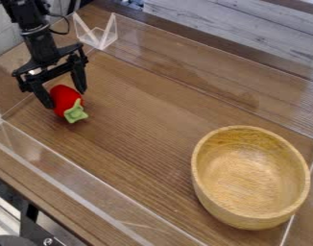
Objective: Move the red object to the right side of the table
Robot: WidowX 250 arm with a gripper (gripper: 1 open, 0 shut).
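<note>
Straddling the red toy strawberry (65,98) with my gripper (64,97) spread wide, I line its fingers along both sides so closing can trap it.

A brown wood-grain rectangular tabletop (166,101) carries a round, light wooden bowl (251,177), which stands upright with its hollow facing up. Well apart from the bowl, across the boards, lies a small red oval toy fruit (65,99) (its light green leafy end pointing roughly toward the bowl's side of the table).
</note>
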